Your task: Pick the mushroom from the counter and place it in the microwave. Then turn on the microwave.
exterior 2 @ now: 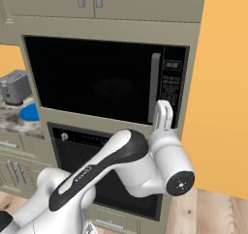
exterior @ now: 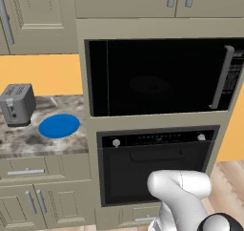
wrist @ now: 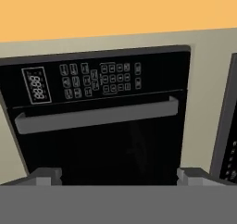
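Observation:
The microwave is a wide black box built into the beige cabinet wall, and its dark glass door is closed. Its grey bar handle and keypad are on the right side. My gripper points up in front of the microwave's lower right edge, just below the handle. In the rolled hand view the gripper is open, with its fingertips far apart and nothing between them. It faces the door, the handle and the keypad. The speckled counter lies to the left. The mushroom is out of view.
A grey toaster and a blue round plate stand on the counter. A black oven with knobs sits under the microwave. Beige cabinets are above and below. An orange wall is to the right.

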Tool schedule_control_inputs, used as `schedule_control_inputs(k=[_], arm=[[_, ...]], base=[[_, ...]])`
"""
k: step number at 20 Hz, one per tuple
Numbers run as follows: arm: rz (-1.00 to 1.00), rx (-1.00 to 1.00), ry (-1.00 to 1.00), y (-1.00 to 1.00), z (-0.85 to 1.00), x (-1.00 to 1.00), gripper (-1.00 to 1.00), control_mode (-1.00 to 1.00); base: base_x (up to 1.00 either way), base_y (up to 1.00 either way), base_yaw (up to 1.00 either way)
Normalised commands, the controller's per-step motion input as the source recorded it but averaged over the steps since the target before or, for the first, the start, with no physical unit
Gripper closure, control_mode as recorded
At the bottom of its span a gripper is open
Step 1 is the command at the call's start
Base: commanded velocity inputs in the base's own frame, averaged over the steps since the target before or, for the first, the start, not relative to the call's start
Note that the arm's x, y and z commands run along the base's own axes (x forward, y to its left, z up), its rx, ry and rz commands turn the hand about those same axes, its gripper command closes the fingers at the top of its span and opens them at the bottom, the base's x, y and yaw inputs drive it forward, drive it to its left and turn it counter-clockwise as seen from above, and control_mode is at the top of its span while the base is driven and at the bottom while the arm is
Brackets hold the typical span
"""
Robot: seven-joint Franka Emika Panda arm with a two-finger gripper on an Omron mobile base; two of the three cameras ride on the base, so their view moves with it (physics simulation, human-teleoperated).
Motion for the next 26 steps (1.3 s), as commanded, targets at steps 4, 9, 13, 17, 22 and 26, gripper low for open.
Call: schedule_control_inputs(k=[4, 9, 13, 17, 22, 26], arm=[[0.0, 0.0, 0.0, 0.0, -0.2, 0.01, -1.0, -1.0], [0.0, 0.0, 0.0, 0.0, -0.15, 0.09, -1.0, -1.0], [0.0, 0.0, 0.02, 0.0, -0.11, 0.15, -1.0, -1.0], [0.0, 0.0, 0.03, 0.0, -0.12, 0.15, -1.0, -1.0], [0.0, 0.0, 0.03, 0.0, -0.13, 0.15, -1.0, -1.0], [0.0, 0.0, 0.03, 0.0, -0.1, 0.2, -1.0, -1.0]], base=[[0.0, 0.0, 0.0], [0.0, 0.0, 0.0], [0.0, 0.0, 0.0], [0.0, 0.0, 0.0], [0.0, 0.0, 0.0], [0.0, 0.0, 0.0]])
